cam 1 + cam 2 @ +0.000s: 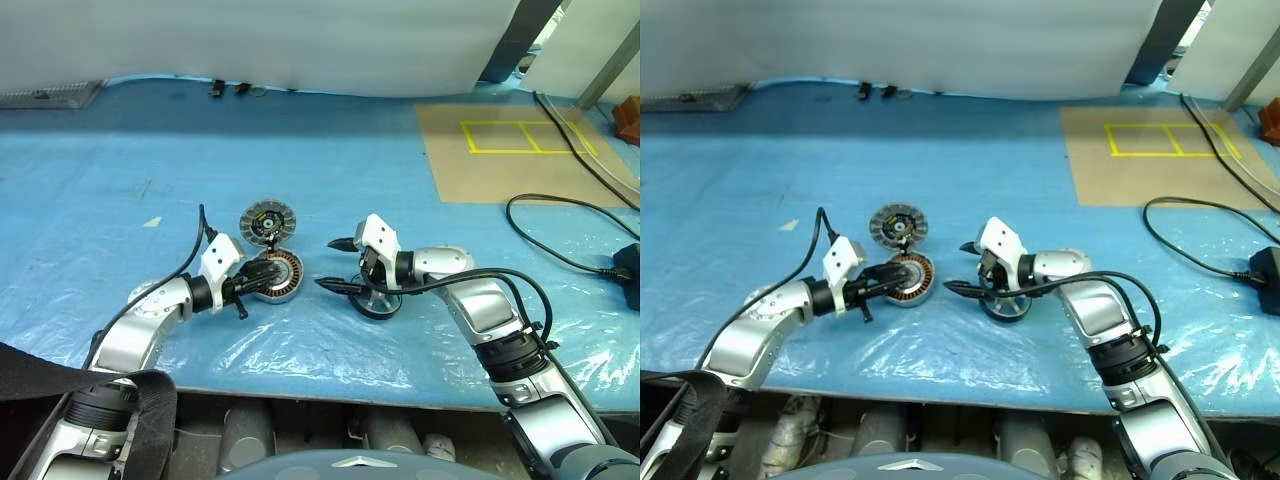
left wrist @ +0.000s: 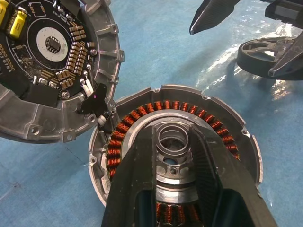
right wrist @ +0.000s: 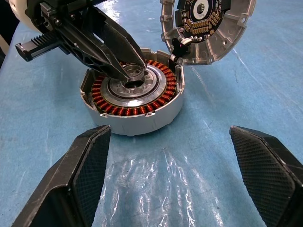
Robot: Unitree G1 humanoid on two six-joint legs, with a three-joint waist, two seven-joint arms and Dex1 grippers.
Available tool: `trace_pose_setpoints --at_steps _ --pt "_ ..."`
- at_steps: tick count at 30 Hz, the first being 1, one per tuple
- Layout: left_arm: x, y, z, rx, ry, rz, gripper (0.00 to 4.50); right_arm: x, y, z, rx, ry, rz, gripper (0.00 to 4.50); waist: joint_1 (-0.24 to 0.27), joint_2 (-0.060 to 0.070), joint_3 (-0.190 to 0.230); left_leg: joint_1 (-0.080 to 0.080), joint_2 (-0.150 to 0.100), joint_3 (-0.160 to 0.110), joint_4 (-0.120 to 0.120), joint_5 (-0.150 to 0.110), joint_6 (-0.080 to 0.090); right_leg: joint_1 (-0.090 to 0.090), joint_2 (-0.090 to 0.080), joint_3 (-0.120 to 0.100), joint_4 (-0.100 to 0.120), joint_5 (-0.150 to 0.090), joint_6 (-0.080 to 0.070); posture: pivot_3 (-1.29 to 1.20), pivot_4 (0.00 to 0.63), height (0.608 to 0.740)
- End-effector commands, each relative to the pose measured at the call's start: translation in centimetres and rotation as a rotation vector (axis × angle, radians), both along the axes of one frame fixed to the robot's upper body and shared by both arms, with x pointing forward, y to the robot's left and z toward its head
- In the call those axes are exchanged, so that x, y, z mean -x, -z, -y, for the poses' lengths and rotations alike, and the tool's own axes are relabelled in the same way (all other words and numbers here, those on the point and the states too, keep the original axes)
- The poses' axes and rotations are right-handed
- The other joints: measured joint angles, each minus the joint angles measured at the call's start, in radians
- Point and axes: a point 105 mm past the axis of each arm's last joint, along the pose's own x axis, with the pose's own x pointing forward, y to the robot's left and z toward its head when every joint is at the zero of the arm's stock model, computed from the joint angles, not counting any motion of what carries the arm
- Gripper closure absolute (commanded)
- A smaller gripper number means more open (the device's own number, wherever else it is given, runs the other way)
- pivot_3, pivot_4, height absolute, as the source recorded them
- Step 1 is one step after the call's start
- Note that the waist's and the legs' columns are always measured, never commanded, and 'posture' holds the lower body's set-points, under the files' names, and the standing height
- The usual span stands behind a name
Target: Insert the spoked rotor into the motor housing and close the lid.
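Currently one motor housing (image 3: 135, 101) is sitting flat on the blue worktop (image 1: 330, 170), open face and copper windings pointing up, with the left gripper (image 3: 124, 72) holding a small metal ring just over its central hub. One lid (image 1: 266, 222) is standing tilted just behind, touching the housing's rim, circuit side facing the grippers. One spoked rotor (image 1: 378, 303) is resting flat under the right gripper (image 1: 334, 264), whose fingers are standing wide apart.
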Motion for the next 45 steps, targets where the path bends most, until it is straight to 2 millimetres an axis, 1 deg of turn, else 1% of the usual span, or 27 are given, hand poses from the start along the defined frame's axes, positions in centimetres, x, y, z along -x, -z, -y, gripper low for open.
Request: trace_pose_setpoints --at_steps 1,8,17,22,27,31,38,45 --pt "-0.3 -0.7 -0.1 -0.009 -0.002 0.022 3.83 0.1 -1.1 -0.4 -0.013 -0.019 0.05 0.31 0.0 0.0 0.0 0.0 0.0 0.0 0.0 0.0 0.0 0.0 0.0 0.0 0.0 0.0 0.0 0.0 0.15 0.74" --pt "-0.1 -0.2 -0.1 -0.017 0.0 0.005 3.83 0.0 -1.1 -0.4 -0.012 -0.017 0.053 0.31 0.0 0.0 0.0 0.0 0.0 0.0 0.0 0.0 0.0 0.0 0.0 0.0 0.0 0.0 0.0 0.0 0.15 0.74" --pt "-0.4 0.0 0.0 -0.012 -0.004 0.003 3.83 -0.1 -1.1 -0.3 -0.011 -0.007 0.062 0.31 0.0 0.0 0.0 0.0 0.0 0.0 0.0 0.0 0.0 0.0 0.0 0.0 0.0 0.0 0.0 0.0 0.15 0.74" --pt "-0.8 -0.7 0.5 0.02 -0.003 0.023 3.83 -0.2 -1.2 -0.4 -0.013 -0.007 0.065 0.31 0.001 0.0 0.0 0.0 0.0 0.0 0.0 0.0 0.0 0.0 0.0 0.0 0.0 0.0 0.0 0.0 0.15 0.74" --pt "-1.1 -0.8 0.6 0.021 -0.004 0.024 3.83 -0.3 -1.2 -0.3 -0.006 -0.005 0.071 0.31 0.0 0.0 0.0 0.0 0.0 0.0 0.0 0.0 0.0 0.0 0.0 0.0 0.0 0.0 0.0 0.0 0.15 0.74" --pt "-1.0 -0.5 0.6 0.018 0.0 0.015 3.83 -0.5 -1.3 -0.3 -0.008 0.003 0.076 0.31 0.0 0.0 0.0 0.0 0.0 0.0 0.0 0.0 0.0 0.0 0.0 0.0 0.0 0.0 0.0 0.0 0.15 0.74" --pt "-0.5 -0.2 0.7 0.021 0.015 -0.01 3.83 -0.6 -0.9 -0.1 0.012 0.012 0.08 0.31 0.0 0.0 0.0 -0.001 0.0 0.0 0.0 0.0 0.0 0.0 0.0 0.0 0.0 0.0 0.0 0.0 0.15 0.74" --pt "0.0 0.6 0.4 0.01 0.017 -0.044 3.83 -0.9 -0.7 0.0 0.025 0.019 0.081 0.31 0.001 0.0 0.0 0.0 0.0 0.0 0.0 0.0 0.0 0.0 0.0 0.0 0.0 0.0 0.0 0.0 0.15 0.74"
